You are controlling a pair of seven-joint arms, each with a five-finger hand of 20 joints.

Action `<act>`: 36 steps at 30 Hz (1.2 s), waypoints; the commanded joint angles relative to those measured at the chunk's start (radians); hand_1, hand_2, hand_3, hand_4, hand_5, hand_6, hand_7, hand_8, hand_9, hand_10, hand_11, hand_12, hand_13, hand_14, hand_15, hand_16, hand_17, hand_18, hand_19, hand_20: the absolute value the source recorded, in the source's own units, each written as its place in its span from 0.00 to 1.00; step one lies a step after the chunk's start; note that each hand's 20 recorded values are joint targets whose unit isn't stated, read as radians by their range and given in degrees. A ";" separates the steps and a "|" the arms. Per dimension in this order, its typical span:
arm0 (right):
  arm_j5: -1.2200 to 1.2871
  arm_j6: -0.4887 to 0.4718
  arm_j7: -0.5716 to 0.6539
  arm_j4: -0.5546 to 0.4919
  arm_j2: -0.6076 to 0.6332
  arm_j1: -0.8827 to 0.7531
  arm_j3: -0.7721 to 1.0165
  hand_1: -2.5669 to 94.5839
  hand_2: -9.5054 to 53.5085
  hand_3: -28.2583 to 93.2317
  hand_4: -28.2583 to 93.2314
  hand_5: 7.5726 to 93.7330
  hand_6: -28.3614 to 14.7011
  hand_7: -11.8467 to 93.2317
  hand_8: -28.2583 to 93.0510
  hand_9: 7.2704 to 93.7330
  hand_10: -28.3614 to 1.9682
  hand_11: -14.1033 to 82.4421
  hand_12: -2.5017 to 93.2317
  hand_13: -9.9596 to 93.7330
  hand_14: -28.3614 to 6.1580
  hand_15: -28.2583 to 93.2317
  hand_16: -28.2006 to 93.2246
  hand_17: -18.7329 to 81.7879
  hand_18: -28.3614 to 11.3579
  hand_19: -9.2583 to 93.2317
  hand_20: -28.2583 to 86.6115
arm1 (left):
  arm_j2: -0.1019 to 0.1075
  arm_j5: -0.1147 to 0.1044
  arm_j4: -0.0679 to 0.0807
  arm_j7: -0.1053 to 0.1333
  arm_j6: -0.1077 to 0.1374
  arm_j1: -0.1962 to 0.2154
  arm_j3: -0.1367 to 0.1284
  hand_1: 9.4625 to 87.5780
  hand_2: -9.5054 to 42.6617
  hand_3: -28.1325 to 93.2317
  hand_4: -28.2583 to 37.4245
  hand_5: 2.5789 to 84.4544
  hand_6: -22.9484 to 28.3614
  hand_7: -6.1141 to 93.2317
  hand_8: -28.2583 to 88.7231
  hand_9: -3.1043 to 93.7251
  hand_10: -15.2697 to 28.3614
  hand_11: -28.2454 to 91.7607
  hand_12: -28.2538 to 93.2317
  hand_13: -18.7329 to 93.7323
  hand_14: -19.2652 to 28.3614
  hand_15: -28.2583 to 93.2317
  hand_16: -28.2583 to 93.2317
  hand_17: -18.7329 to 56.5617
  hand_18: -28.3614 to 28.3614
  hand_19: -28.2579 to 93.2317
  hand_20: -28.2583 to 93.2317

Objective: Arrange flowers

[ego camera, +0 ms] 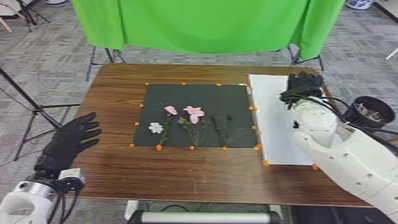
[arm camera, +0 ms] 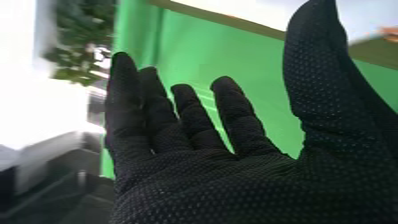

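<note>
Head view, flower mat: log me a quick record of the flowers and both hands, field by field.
Surface: dark mat on the brown table
Left on mat: white flower
Middle: smaller pink flower, then larger pink flower to its right
Right on mat: dark green sprigs
Beside mat, right: white sheet
Left hand: open, left of the mat
Right hand: open and empty, at the sheet's far end

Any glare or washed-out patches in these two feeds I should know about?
Right wrist view: a blown-out white patch beyond the dark right hand; head view: fairly even light, no strong glare on the mat or pink flowers.
</note>
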 commanded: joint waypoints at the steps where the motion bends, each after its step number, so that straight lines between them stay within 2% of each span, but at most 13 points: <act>1: 0.032 0.015 -0.072 -0.010 0.066 -0.059 0.088 0.30 0.10 1.00 0.06 0.14 0.42 0.32 0.16 0.18 0.35 0.25 0.27 0.34 0.35 0.40 0.40 0.24 0.14 0.64 0.41 | -0.007 -0.007 -0.007 0.005 0.010 0.022 -0.008 0.23 0.05 0.81 0.05 0.31 0.52 0.31 0.13 0.27 0.62 0.49 0.36 0.32 0.69 0.55 0.23 0.15 0.88 0.63 0.32; 3: 0.020 0.039 -0.108 -0.031 0.075 -0.097 0.119 0.30 0.09 1.00 0.06 0.17 0.44 0.36 0.14 0.23 0.40 0.33 0.25 0.39 0.43 0.48 0.37 0.26 0.13 0.67 0.43 | -0.008 -0.006 -0.004 0.002 0.006 0.016 -0.006 0.23 0.05 0.81 0.05 0.31 0.52 0.31 0.13 0.27 0.62 0.49 0.36 0.32 0.69 0.55 0.23 0.15 0.88 0.63 0.32; 6: 0.026 0.056 -0.129 -0.053 0.076 -0.134 0.155 0.30 0.08 1.00 0.06 0.23 0.48 0.42 0.12 0.32 0.44 0.43 0.24 0.46 0.49 0.59 0.35 0.28 0.15 0.70 0.45 | -0.010 -0.006 -0.004 0.000 0.003 0.020 -0.009 0.23 0.05 0.81 0.05 0.31 0.52 0.31 0.13 0.27 0.62 0.49 0.36 0.32 0.69 0.55 0.23 0.15 0.88 0.63 0.32; 11: 0.045 0.063 -0.157 -0.075 0.081 -0.164 0.176 0.31 0.07 1.00 0.04 0.33 0.54 0.47 0.09 0.42 0.49 0.53 0.25 0.55 0.56 0.69 0.34 0.32 0.18 0.74 0.48 | -0.009 -0.002 -0.001 -0.005 -0.001 0.012 -0.006 0.23 0.05 0.81 0.05 0.31 0.52 0.31 0.13 0.27 0.62 0.49 0.36 0.32 0.69 0.55 0.23 0.15 0.88 0.63 0.32; 13: 0.038 0.035 -0.174 -0.081 0.076 -0.177 0.190 0.32 0.07 1.00 0.04 0.36 0.55 0.48 0.08 0.45 0.50 0.55 0.25 0.57 0.57 0.70 0.34 0.33 0.18 0.75 0.49 | -0.009 -0.003 0.000 -0.006 -0.002 0.011 -0.004 0.23 0.05 0.81 0.05 0.31 0.52 0.31 0.13 0.27 0.62 0.49 0.36 0.32 0.69 0.55 0.23 0.15 0.88 0.63 0.32; 25: 0.035 -0.041 -0.215 -0.013 0.047 -0.133 0.144 0.32 0.03 1.00 0.02 0.36 0.56 0.48 0.08 0.43 0.52 0.50 0.23 0.56 0.57 0.71 0.33 0.33 0.18 0.76 0.50 | -0.007 -0.007 -0.005 0.004 0.007 0.016 -0.001 0.23 0.06 0.81 0.05 0.31 0.52 0.31 0.13 0.27 0.62 0.49 0.36 0.32 0.69 0.55 0.23 0.15 0.88 0.63 0.32; 26: 0.037 -0.044 -0.211 -0.009 0.047 -0.132 0.139 0.32 0.03 1.00 0.02 0.35 0.56 0.48 0.08 0.43 0.52 0.49 0.22 0.56 0.57 0.71 0.33 0.33 0.18 0.76 0.50 | -0.010 -0.005 -0.005 -0.002 0.004 0.013 -0.002 0.23 0.06 0.81 0.05 0.31 0.52 0.31 0.13 0.27 0.62 0.49 0.36 0.32 0.69 0.55 0.23 0.15 0.88 0.63 0.32; 27: 0.036 -0.029 -0.212 -0.003 0.048 -0.128 0.132 0.32 0.02 1.00 0.02 0.35 0.56 0.48 0.08 0.43 0.52 0.48 0.22 0.56 0.57 0.71 0.33 0.33 0.18 0.76 0.50 | -0.008 -0.007 -0.005 0.004 0.007 0.016 -0.001 0.23 0.06 0.81 0.05 0.31 0.52 0.31 0.13 0.27 0.62 0.49 0.36 0.32 0.69 0.55 0.23 0.15 0.88 0.63 0.32; 30: 0.014 0.048 -0.207 0.018 0.051 -0.120 0.102 0.33 0.01 1.00 0.01 0.37 0.58 0.48 0.08 0.46 0.54 0.48 0.22 0.59 0.60 0.71 0.33 0.34 0.20 0.78 0.51 | -0.012 -0.007 -0.006 0.000 0.008 0.014 -0.002 0.23 0.05 0.81 0.05 0.31 0.52 0.31 0.13 0.27 0.62 0.49 0.36 0.32 0.69 0.55 0.23 0.15 0.88 0.63 0.32; 32: -0.007 0.120 -0.205 0.025 0.058 -0.119 0.080 0.37 0.02 0.99 0.00 0.43 0.64 0.52 0.06 0.54 0.60 0.52 0.23 0.66 0.64 0.72 0.35 0.37 0.21 0.80 0.52 | -0.012 -0.006 -0.006 0.001 0.008 0.016 -0.003 0.23 0.05 0.81 0.05 0.31 0.52 0.31 0.13 0.27 0.62 0.49 0.36 0.32 0.69 0.55 0.23 0.15 0.88 0.63 0.32; 33: -0.016 0.156 -0.216 0.028 0.062 -0.125 0.078 0.40 0.01 0.97 0.00 0.47 0.68 0.53 0.08 0.59 0.63 0.52 0.25 0.68 0.67 0.70 0.40 0.38 0.22 0.81 0.52 | -0.013 -0.007 -0.005 0.000 0.006 0.015 -0.004 0.23 0.05 0.81 0.05 0.31 0.52 0.31 0.13 0.27 0.62 0.49 0.36 0.32 0.69 0.55 0.23 0.15 0.88 0.63 0.32; 35: -0.026 0.230 -0.220 0.039 0.065 -0.119 0.058 0.46 0.01 0.94 0.00 0.55 0.70 0.60 0.16 0.74 0.72 0.39 0.39 0.75 0.75 0.67 0.45 0.41 0.22 0.83 0.52 | -0.014 -0.007 -0.005 -0.001 0.009 0.012 -0.003 0.23 0.06 0.81 0.05 0.31 0.52 0.32 0.13 0.27 0.62 0.49 0.36 0.32 0.69 0.55 0.23 0.15 0.88 0.63 0.32; 36: -0.033 0.237 -0.226 0.036 0.065 -0.124 0.061 0.48 0.02 0.92 0.00 0.60 0.72 0.62 0.18 0.81 0.74 0.36 0.43 0.79 0.77 0.67 0.46 0.43 0.22 0.84 0.52 | -0.014 -0.008 -0.006 0.000 0.009 0.014 -0.005 0.23 0.06 0.81 0.05 0.31 0.52 0.31 0.13 0.27 0.62 0.49 0.36 0.32 0.69 0.55 0.23 0.15 0.88 0.63 0.32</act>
